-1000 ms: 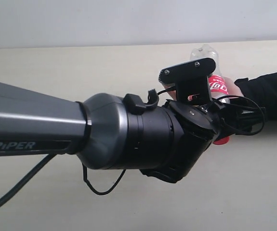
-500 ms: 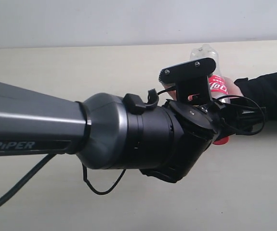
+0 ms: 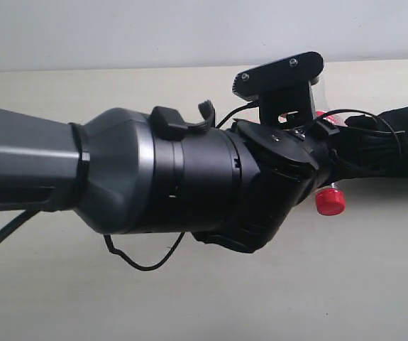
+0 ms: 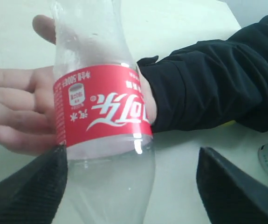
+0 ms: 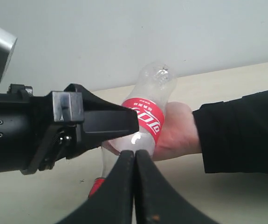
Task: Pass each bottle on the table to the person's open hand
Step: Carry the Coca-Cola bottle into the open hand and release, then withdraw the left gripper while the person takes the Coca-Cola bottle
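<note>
clear bottle [image 4: 101, 112], red label and cap, lies on open hand [image 4: 17, 107]; left gripper [image 4: 133, 154] spread, right gripper [image 5: 134, 157] pressed together.

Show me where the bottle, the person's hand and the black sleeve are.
bottle [image 4: 101, 107]: left wrist view, on its red label.
person's hand [image 4: 22, 107]: left wrist view, on the fingers.
black sleeve [image 4: 208, 88]: left wrist view, mid forearm.

Glossy clear plastic bottle [image 4: 101, 107], matt black cloth sleeve [image 4: 208, 88], textured black fingers [image 4: 26, 191], smooth table [image 4: 180, 28]
</note>
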Controlling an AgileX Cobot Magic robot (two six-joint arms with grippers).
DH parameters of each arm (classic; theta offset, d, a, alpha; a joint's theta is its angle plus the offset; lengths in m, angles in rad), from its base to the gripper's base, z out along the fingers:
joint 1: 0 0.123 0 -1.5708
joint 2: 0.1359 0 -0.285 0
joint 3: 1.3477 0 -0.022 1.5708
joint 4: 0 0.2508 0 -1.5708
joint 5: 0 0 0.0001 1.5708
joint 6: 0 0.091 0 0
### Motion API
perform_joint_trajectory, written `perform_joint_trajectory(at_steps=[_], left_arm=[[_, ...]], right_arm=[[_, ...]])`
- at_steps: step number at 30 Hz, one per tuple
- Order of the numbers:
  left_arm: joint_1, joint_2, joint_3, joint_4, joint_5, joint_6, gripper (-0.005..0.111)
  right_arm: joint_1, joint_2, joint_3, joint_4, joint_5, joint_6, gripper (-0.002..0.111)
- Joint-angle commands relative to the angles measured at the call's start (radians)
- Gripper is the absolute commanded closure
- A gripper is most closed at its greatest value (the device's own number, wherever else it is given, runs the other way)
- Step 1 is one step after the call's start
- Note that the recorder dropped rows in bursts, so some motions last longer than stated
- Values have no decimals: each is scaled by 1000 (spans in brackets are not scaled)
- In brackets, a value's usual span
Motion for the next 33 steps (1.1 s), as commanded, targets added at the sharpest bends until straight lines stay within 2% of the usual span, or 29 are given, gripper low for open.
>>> perform_joint_trajectory(at_steps=[1, 4, 7, 8, 9, 11, 15, 18, 20, 22, 27, 33], left_arm=[[3, -41, -3, 4, -57, 54, 33], [3, -72, -3, 4, -108, 115, 34], [3, -112, -3, 4, -173, 150, 41], [4, -144, -3, 4, -198, 184, 57], [5, -158, -3, 4, -211, 214, 66], [5, -222, 1, 4, -275, 336, 106], [-47, -419, 111, 4, -256, 548, 107], [-107, -643, 349, 4, -165, 645, 107], [-117, -792, 528, 4, -55, 648, 107], [-117, -893, 635, 4, -6, 628, 107], [-117, -1035, 760, 4, 2, 628, 107], [-117, -1091, 788, 4, -3, 628, 107]], right_arm=[[-3, -3, 4, -8, -2, -2, 108], [-3, -3, 4, -8, -2, -2, 108], [-3, -3, 4, -8, -2, -2, 108], [-3, -3, 4, -8, -2, -2, 108], [-3, -3, 4, -8, -2, -2, 108], [-3, -3, 4, -8, -2, -2, 108], [-3, -3, 4, -8, -2, -2, 108], [-3, -3, 4, -8, -2, -2, 108], [-3, -3, 4, -8, -2, -2, 108], [-3, -3, 4, -8, -2, -2, 108], [-3, -3, 4, -8, -2, -2, 108], [-3, -3, 4, -8, -2, -2, 108]])
